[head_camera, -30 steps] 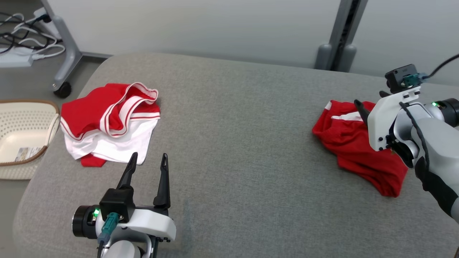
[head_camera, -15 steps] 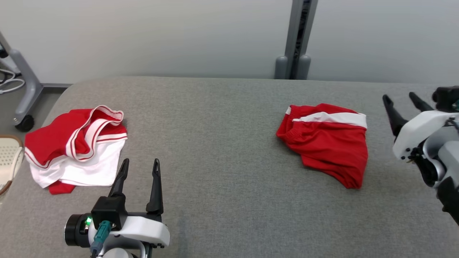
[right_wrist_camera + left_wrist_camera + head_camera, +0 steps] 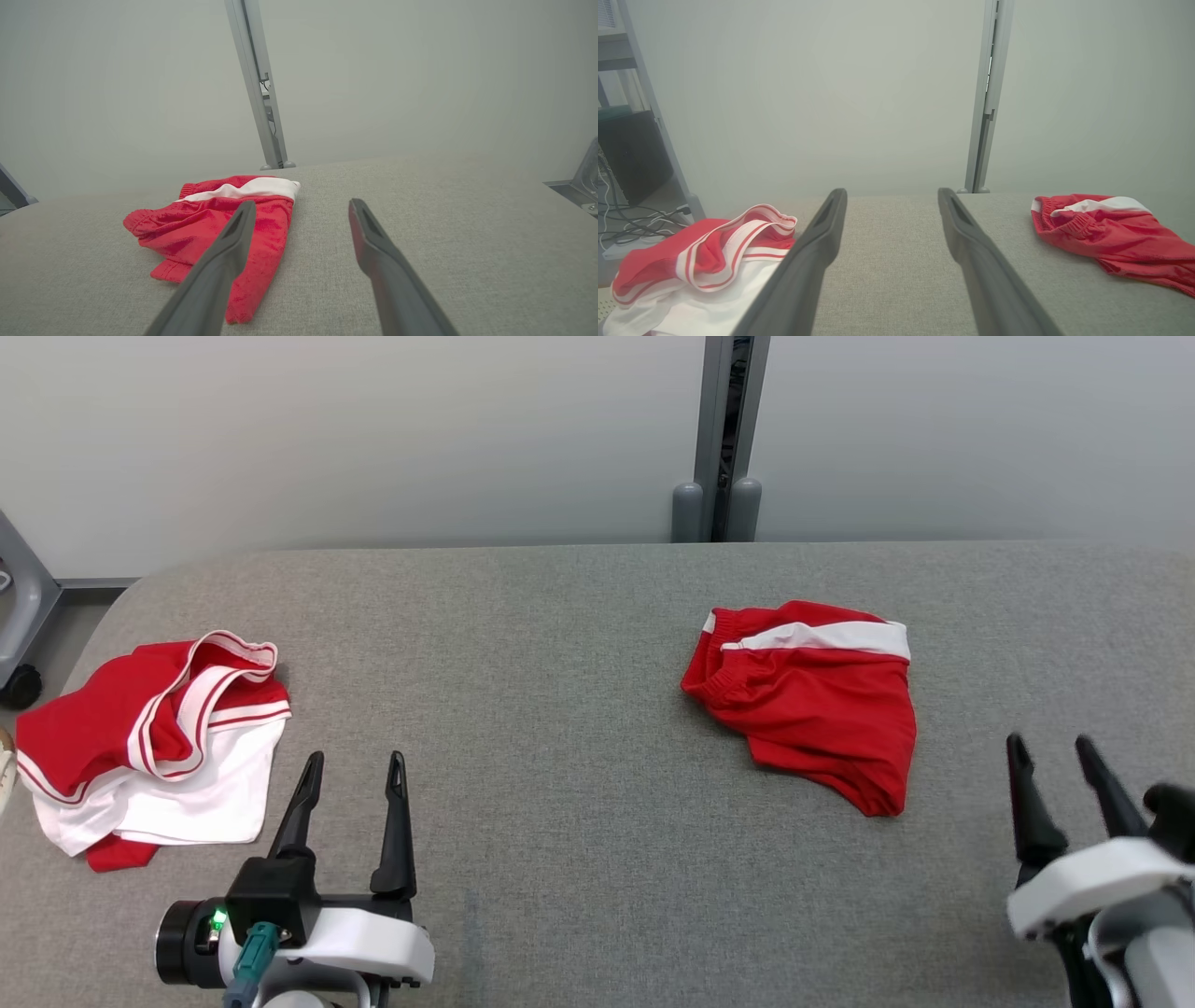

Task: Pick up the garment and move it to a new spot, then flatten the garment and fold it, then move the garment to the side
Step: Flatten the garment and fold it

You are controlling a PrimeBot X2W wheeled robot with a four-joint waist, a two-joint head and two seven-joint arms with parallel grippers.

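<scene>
Two garments lie on the grey padded table (image 3: 560,644). A red one with a white band (image 3: 812,709) lies folded and compact right of the middle, also visible in the left wrist view (image 3: 1106,228) and the right wrist view (image 3: 210,219). A crumpled red and white garment (image 3: 149,737) (image 3: 700,252) sits at the left edge. My left gripper (image 3: 356,761) (image 3: 892,193) is open and empty, just right of the crumpled garment. My right gripper (image 3: 1047,745) (image 3: 302,203) is open and empty, near the front right, apart from the red garment.
A grey post (image 3: 719,439) stands against the pale wall behind the table. A stand's caster wheel (image 3: 19,686) is off the table's left edge, and cables (image 3: 626,228) lie on the floor there. Bare grey surface stretches between the two garments.
The head camera has swung, shifting the whole picture left. My right gripper, earlier over the red garment, has drawn back to the front right, open. The garment stays put.
</scene>
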